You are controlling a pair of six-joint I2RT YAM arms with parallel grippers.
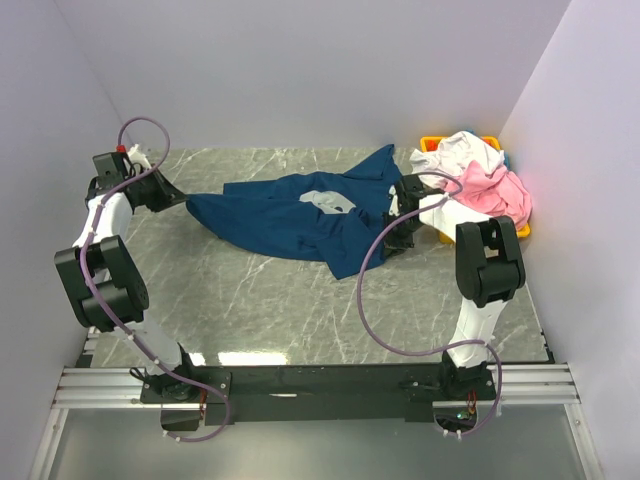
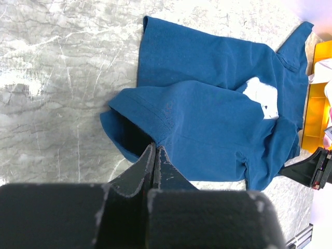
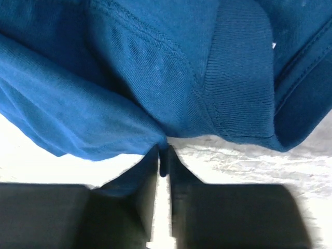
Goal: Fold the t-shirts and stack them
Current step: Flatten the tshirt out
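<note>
Middle of the tabletop [image 1: 260, 320]: printed t-shirt [image 1: 290, 215] spread left to right, left end effector [image 2: 154, 148] at its left end, right end effector [image 3: 163, 150] at its right edge. Far right corner: bin [image 1: 430, 143], just right of the shirt, with heaped t-shirts [image 1: 478, 170] in it.

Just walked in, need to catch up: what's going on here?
Both arms hold the navy t-shirt, rumpled and unfolded on the table. The left pincer is shut on its edge at one end; the right pincer pinches it near the collar. The pink t-shirt and white t-shirt lie heaped in the yellow bin, not yet folded.
</note>
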